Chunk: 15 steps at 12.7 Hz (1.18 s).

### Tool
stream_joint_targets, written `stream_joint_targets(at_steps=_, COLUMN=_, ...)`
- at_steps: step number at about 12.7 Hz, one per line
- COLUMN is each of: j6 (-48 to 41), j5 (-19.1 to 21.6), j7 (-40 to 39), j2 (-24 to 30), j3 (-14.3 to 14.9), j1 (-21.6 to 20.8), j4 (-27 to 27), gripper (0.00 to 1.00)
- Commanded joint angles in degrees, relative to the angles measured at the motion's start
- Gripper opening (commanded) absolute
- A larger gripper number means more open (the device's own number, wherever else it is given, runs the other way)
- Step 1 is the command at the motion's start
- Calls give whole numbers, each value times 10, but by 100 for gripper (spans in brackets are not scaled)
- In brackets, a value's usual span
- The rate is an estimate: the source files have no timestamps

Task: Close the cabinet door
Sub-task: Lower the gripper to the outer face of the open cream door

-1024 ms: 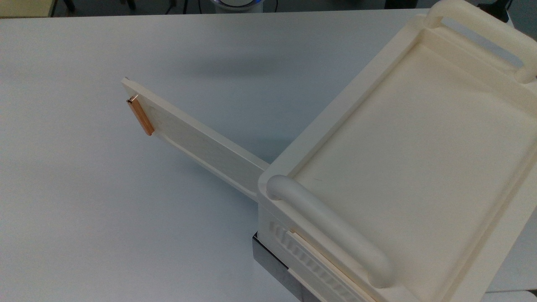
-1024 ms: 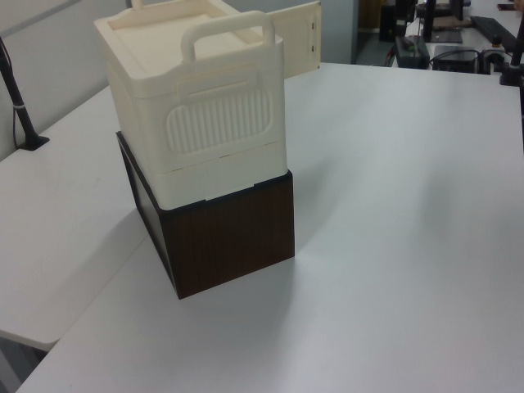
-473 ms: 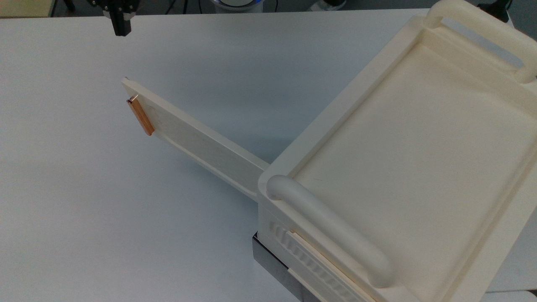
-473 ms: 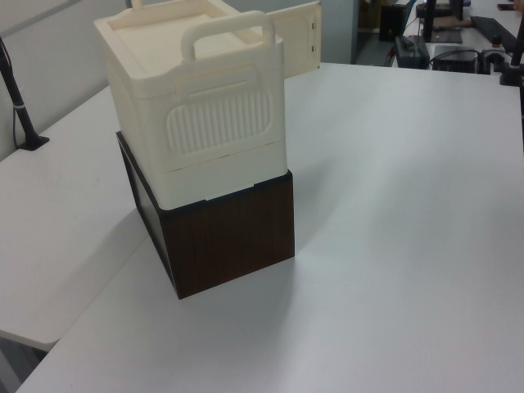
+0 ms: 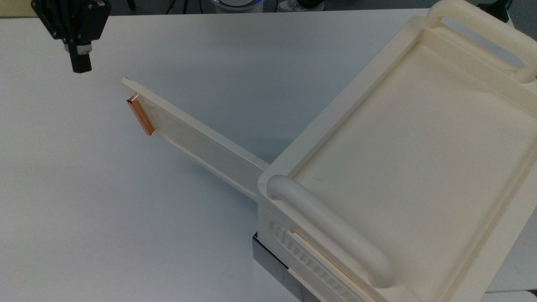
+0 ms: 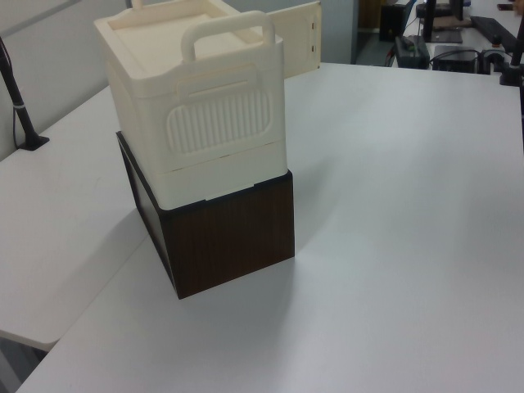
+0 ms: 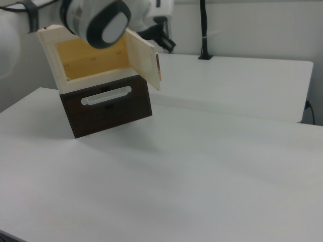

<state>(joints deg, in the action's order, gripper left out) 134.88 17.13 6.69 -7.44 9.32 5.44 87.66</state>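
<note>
Top view: tool [image 5: 80, 63] is hanging at 10 o'clock over the white worktop [image 5: 84, 201], fingers looking clenched together, gripping nothing, apart from the cabinet door [image 5: 197, 142]. Door is standing wide open, sticking out toward 10 o'clock from the cabinet [image 5: 411, 159] at 3 o'clock, its copper handle [image 5: 140, 117] sitting at the free end. Right view: door [image 7: 143, 58] is swinging open, exposing the yellowish interior [image 7: 93, 58].

Top view looked steeply down, close over the cabinet [image 5: 411, 159] and its open cabinet door [image 5: 197, 138]. Left view faced its ribbed side; right view, farther off, faced its open front. All shared the bench [image 6: 409, 246].
</note>
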Motion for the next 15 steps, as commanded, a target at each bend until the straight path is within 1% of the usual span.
stream_joint_targets(at_steps=1, j6=94, j5=61, j7=17, j2=-41, j3=2, j1=7, j4=1, gripper=0)
stream_joint_targets(at_steps=4, j6=188, j5=60, j7=16, j2=-106, j3=-6, j1=1, j4=-2, gripper=0)
stream_joint_targets(at_steps=5, j6=208, j5=57, j7=12, j2=-121, j3=-17, j1=0, j4=-1, gripper=0)
stream_joint_targets(at_steps=7, j6=216, j5=55, j7=8, j2=-132, j3=-31, j1=0, j4=-1, gripper=0)
stream_joint_targets(at_steps=8, j6=215, j5=52, j7=6, j2=-131, j3=-32, j1=-2, j4=1, gripper=0)
stream_joint_targets(at_steps=9, j6=211, j5=50, j7=3, j2=-129, j3=-45, j1=-1, j4=6, gripper=0)
stream_joint_targets(at_steps=12, j6=203, j5=50, j7=3, j2=-113, j3=-50, j1=-2, j4=22, gripper=0)
stream_joint_targets(at_steps=13, j6=180, j5=50, j7=3, j2=-104, j3=-55, j1=-2, j4=26, gripper=0)
stream_joint_targets(at_steps=15, j6=103, j5=50, j7=3, j2=-78, j3=-56, j1=-1, j4=27, gripper=0)
